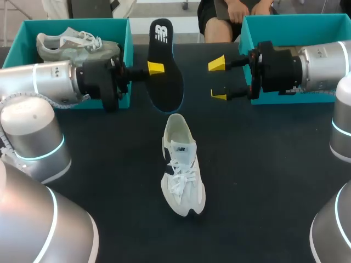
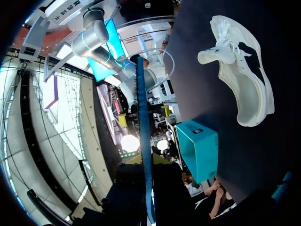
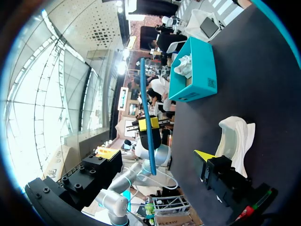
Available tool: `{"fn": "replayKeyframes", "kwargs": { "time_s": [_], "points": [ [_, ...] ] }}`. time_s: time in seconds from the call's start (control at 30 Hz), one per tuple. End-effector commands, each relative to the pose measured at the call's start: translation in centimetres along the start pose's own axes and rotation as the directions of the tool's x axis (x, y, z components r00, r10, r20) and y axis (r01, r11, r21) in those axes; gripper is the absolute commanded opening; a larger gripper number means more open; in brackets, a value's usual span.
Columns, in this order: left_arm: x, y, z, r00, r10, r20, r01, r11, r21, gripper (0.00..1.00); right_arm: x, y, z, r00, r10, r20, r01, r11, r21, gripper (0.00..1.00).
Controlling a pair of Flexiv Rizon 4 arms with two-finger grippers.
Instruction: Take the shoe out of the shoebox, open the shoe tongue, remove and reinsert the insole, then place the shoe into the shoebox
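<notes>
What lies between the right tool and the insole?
Nothing: in the head view only bare table shows between the open right tool and the insole, which the left tool holds.

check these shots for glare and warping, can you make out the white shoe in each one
Head view: even light, no glare, white shoe stands out on the dark table. Left wrist view: strong fisheye bending, bright backlight behind the insole, shoe plain. Right wrist view: same bending, bright background glare, shoe partly hidden behind the right claw.
</notes>
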State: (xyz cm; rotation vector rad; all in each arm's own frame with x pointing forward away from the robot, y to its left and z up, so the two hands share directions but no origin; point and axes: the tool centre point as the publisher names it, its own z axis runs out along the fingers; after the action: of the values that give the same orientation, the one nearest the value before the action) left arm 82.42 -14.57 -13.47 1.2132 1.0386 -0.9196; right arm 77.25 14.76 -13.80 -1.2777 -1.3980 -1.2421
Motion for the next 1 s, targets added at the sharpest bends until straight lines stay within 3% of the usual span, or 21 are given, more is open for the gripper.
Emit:
{"fn": "replayKeyframes", "kwargs": {
  "time_s": [0.03, 0.23, 0.5, 0.57, 0.63, 0.67, 1.0],
  "points": [
    [0.7, -0.5, 0.5, 1.0, 0.019, -0.019, -0.019, 1.0, 0.003, 0.0, 0.0, 0.0, 0.1, 1.0, 0.0, 0.0, 0.0, 1.0, -0.003, 1.0],
    [1.6, -0.7, 2.1, 1.0, 0.01, -0.026, -0.01, 1.0, 0.011, 0.0, -0.3, 0.7, 1.9, 0.999, -0.029, -0.022, 0.029, 0.999, 0.024, 1.0],
    [1.5, -0.8, 4.5, 1.0, -0.009, -0.028, 0.009, 1.0, -0.004, 0.0, -1.1, 0.8, 4.5, 0.996, -0.061, -0.06, 0.067, 0.994, 0.088, 1.0],
    [1.7, -0.8, 5.0, 1.0, -0.003, -0.028, 0.003, 1.0, -0.002, 0.0, -1.1, 0.7, 4.7, 0.996, -0.069, -0.063, 0.074, 0.993, 0.091, 0.83],
    [1.9, -0.8, 5.5, 1.0, -0.006, -0.03, 0.006, 1.0, 0.002, 0.0, -1.1, 0.5, 4.9, 0.996, -0.067, -0.064, 0.073, 0.993, 0.091, 0.54],
    [2.0, -0.8, 5.7, 0.999, 0.0, -0.033, 0.0, 1.0, 0.007, 0.0, -1.2, 0.4, 5.0, 0.996, -0.065, -0.064, 0.071, 0.993, 0.095, 0.48],
    [2.1, -0.2, 6.7, 1.0, 0.002, -0.027, -0.003, 1.0, -0.013, 0.0, -1.5, 0.2, 5.4, 0.995, -0.058, -0.077, 0.067, 0.992, 0.106, 0.39]
  ]
}}
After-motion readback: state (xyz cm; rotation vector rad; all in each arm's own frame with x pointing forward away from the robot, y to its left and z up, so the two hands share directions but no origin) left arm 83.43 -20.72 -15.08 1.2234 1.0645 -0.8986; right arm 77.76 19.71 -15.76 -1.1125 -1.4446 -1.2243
